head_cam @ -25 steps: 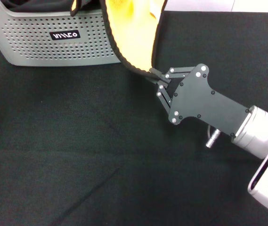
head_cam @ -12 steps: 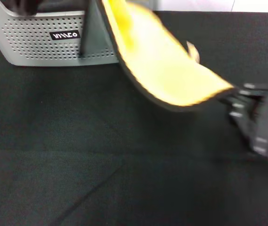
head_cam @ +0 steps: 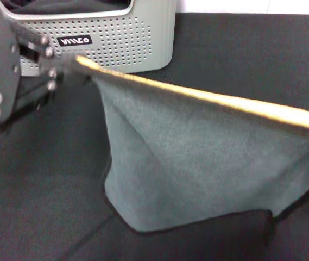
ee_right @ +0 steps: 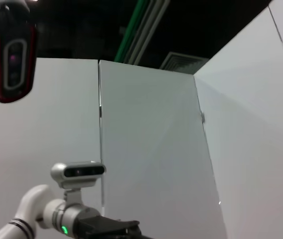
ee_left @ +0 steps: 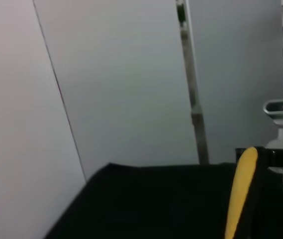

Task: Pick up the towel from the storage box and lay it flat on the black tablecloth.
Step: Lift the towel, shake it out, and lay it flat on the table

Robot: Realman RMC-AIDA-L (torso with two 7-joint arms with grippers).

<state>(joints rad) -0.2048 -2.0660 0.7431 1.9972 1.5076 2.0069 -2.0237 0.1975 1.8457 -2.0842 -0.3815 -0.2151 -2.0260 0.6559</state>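
The towel [head_cam: 197,163] is stretched in the air above the black tablecloth [head_cam: 45,179]. Its top edge is taut and shows yellow, and its grey-green face hangs down to the cloth. My left gripper [head_cam: 62,62] is at the left, in front of the storage box [head_cam: 143,38], shut on the towel's left corner. The taut edge runs off the right side of the head view, where my right gripper is out of frame. In the left wrist view the towel's yellow edge [ee_left: 243,194] meets a dark part of my right gripper [ee_left: 273,157], which holds the other corner.
The storage box stands at the back left of the tablecloth, with dark contents inside. The tablecloth spreads under and in front of the towel. The wrist views show mostly white walls; the right wrist view shows my left arm [ee_right: 56,214].
The towel has left the box. My right gripper pulled its corner out past the right edge, my left gripper came forward with the other corner, and the towel now hangs spread between them.
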